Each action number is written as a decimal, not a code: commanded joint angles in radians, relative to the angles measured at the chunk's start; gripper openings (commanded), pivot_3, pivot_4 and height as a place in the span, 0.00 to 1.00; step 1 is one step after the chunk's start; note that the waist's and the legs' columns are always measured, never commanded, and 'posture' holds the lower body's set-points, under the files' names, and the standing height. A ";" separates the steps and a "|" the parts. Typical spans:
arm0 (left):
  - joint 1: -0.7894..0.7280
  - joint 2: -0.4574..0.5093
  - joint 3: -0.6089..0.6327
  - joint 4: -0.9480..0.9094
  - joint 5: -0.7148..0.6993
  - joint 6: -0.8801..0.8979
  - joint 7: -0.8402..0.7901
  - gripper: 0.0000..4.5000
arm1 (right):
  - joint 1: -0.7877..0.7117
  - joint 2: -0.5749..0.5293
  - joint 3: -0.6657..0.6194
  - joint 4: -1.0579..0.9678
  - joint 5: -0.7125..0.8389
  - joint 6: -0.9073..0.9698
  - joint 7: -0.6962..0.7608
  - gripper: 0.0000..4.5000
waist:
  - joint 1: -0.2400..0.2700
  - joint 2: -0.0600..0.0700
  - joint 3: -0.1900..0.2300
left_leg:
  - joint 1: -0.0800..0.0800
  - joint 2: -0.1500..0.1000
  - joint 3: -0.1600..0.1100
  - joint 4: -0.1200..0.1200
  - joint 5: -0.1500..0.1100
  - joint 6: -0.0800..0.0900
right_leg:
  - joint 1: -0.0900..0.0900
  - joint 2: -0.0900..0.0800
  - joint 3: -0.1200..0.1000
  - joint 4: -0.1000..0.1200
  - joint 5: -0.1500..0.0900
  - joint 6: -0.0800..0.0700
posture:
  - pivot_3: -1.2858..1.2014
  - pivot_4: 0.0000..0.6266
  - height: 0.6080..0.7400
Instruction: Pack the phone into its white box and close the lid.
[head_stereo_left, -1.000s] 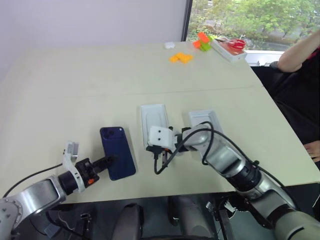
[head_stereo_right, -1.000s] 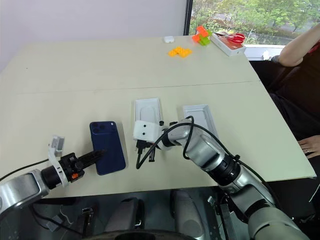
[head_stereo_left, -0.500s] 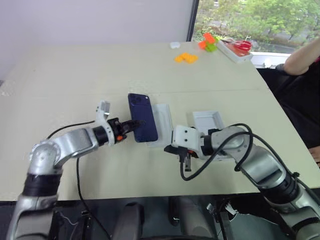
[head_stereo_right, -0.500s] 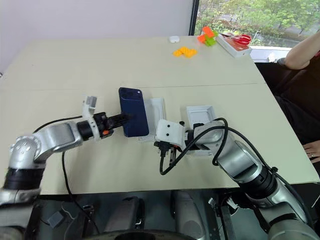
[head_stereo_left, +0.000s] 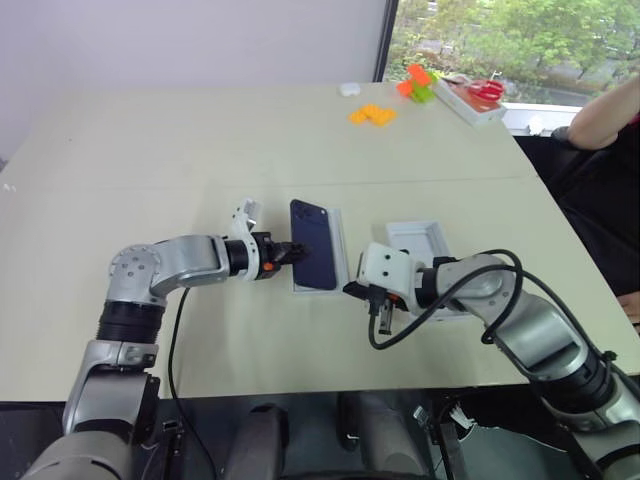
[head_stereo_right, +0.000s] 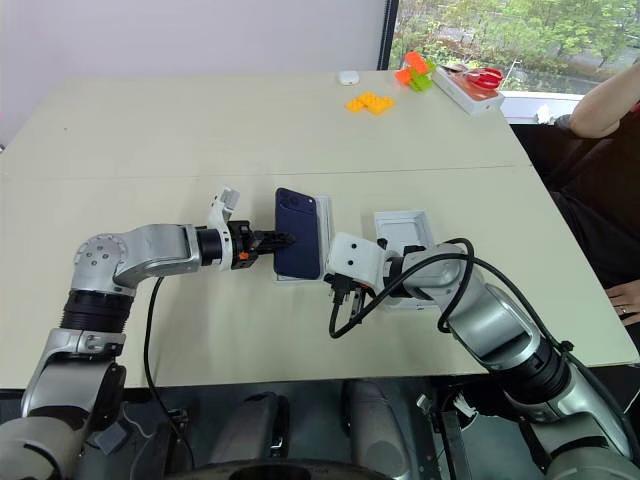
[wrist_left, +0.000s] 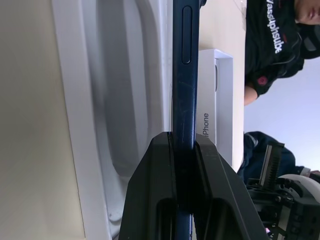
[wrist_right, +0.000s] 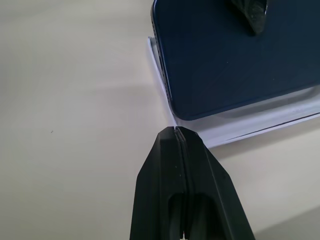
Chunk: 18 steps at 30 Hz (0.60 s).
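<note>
Left end effector (head_stereo_left: 288, 252) (clamping phone (head_stereo_left: 318, 256)) over insert (head_stereo_left: 341, 222)

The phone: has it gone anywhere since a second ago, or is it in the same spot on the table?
Yes. The left gripper has carried the phone sideways from bare table to over the white tray beside the lid.

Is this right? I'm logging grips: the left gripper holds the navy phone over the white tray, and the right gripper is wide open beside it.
Not quite. The right gripper is shut, its two fingers pressed together with nothing between them, as the right wrist view shows. The rest stands: the left gripper holds the phone over the white tray.
</note>
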 joint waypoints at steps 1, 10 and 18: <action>-0.017 -0.006 0.021 -0.021 -0.021 -0.004 0.005 0.00 | -0.003 -0.008 -0.021 -0.012 0.007 -0.002 -0.010 0.00 | 0.001 0.000 0.000 | 0.000 0.000 0.000 0.000 0.000 -0.001 | 0.000 0.000 0.000 0.000 0.000 0.000 | 0.52 0.24 0.89; -0.018 -0.021 0.024 -0.014 -0.001 -0.020 -0.003 0.00 | -0.006 -0.014 -0.010 0.000 0.005 -0.010 -0.008 0.00 | 0.000 0.000 0.000 | 0.000 0.000 0.000 0.000 0.001 -0.001 | 0.000 0.000 0.000 0.001 0.000 0.000 | 0.52 0.24 0.89; -0.039 -0.042 0.030 0.022 0.058 -0.005 -0.039 0.00 | -0.011 -0.016 -0.004 0.007 0.003 -0.015 -0.008 0.00 | 0.001 0.000 0.000 | 0.000 -0.001 -0.001 0.000 0.001 -0.001 | 0.000 0.000 0.000 0.001 0.000 0.000 | 0.52 0.24 0.89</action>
